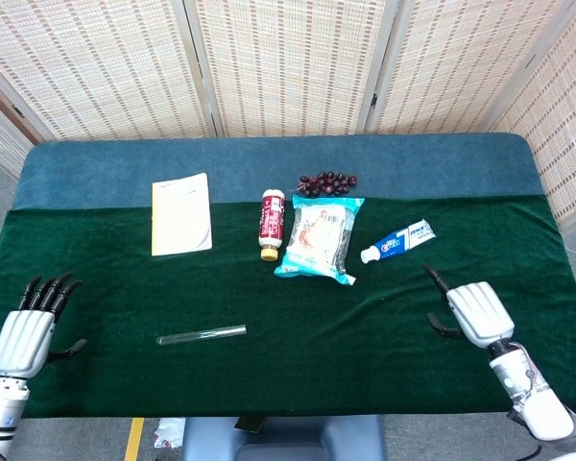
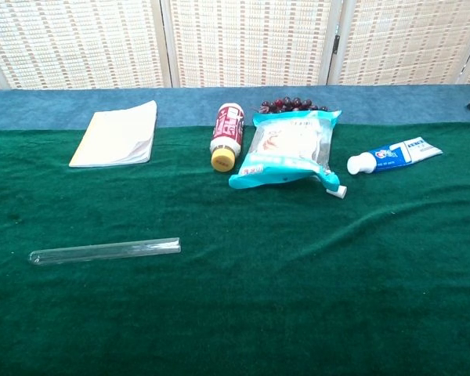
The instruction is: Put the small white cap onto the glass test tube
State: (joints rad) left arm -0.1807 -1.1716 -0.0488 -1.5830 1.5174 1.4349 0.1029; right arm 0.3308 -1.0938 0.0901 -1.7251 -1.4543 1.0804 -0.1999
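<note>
Hovering empty with fingers apart, your right hand (image 1: 477, 311) sits near the toothpaste tube (image 1: 397, 240), well apart from the glass test tube (image 1: 201, 334).

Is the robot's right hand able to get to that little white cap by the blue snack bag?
Probably yes. The right hand holds nothing, and only bare green cloth lies between it and the small white cap at the snack bag corner. The toothpaste tube lies off to the side.

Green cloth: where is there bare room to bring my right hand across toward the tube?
Bare green cloth runs between the right hand and the test tube, below the snack bag and toothpaste. It is crowded at the far middle, where the bottle, bag, grapes and toothpaste cluster.
</note>
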